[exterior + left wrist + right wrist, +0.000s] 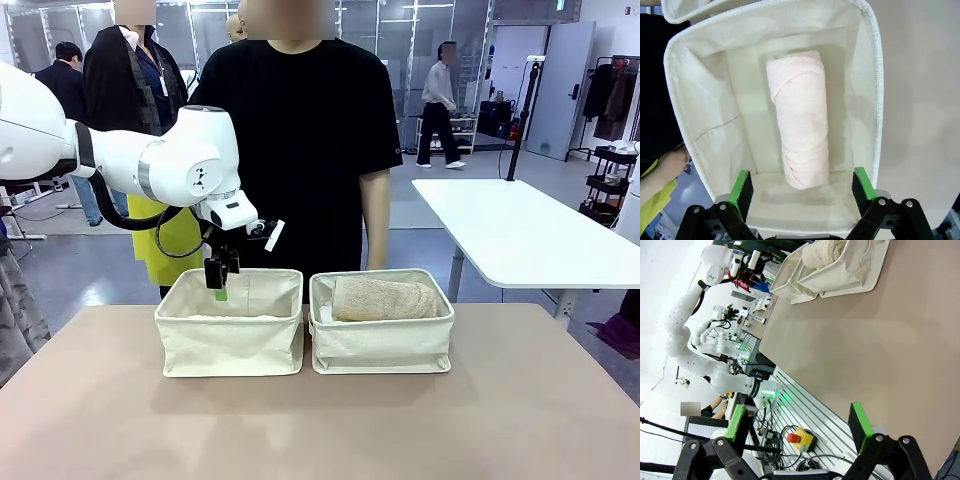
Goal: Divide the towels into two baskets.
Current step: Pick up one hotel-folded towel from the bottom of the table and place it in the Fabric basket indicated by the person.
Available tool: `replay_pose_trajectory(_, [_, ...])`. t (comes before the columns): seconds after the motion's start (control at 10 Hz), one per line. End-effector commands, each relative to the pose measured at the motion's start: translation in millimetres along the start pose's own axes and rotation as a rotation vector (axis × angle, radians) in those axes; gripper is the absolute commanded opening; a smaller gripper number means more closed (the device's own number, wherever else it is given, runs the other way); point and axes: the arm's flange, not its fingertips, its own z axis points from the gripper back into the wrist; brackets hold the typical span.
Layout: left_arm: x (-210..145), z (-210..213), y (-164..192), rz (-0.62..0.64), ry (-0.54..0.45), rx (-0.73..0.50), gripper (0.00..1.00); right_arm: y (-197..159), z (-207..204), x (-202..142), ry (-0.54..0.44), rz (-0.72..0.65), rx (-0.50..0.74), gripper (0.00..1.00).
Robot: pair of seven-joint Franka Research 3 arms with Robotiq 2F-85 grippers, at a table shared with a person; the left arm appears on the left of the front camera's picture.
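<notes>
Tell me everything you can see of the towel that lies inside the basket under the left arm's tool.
The cream, faintly pinkish rolled terry-cloth towel lies flat on the floor of the rectangular cream canvas basket, along its length and about in the middle. It is a thick roll whose outer flap wraps diagonally across it. One end reaches near the basket's left wall as seen from the front. The left tool hangs open above it, with the green pads apart and not touching it.
</notes>
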Motion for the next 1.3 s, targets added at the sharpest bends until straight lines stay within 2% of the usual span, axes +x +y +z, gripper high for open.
replay_pose_trajectory(0.0, [-1.8,0.5,0.6,0.001,0.001,0.002,1.0,3.4,0.6,-1.0,-0.007,0.011,0.004,1.0])
replay_pose_trajectory(0.6, [0.1,0.0,0.0,0.0,0.0,0.0,1.0,3.4,0.6,-1.0,-0.007,0.011,0.004,1.0])
replay_pose_trajectory(0.7, [-10.5,21.6,-1.0,0.078,-0.026,-0.006,1.0,3.4,0.6,-1.0,-0.007,0.011,0.004,1.0])
replay_pose_trajectory(0.9, [-52.9,59.8,-20.3,0.27,-0.197,-0.099,1.0,3.4,0.6,-1.0,-0.007,0.011,0.004,1.0])
replay_pose_trajectory(1.1, [-101.9,87.3,-71.9,0.376,-0.372,-0.184,1.0,3.4,0.6,-1.0,-0.007,0.011,0.004,1.0])
replay_pose_trajectory(1.2, [-134.1,92.1,-104.4,0.437,-0.393,-0.213,1.0,3.4,0.6,-1.0,-0.007,0.011,0.004,1.0])
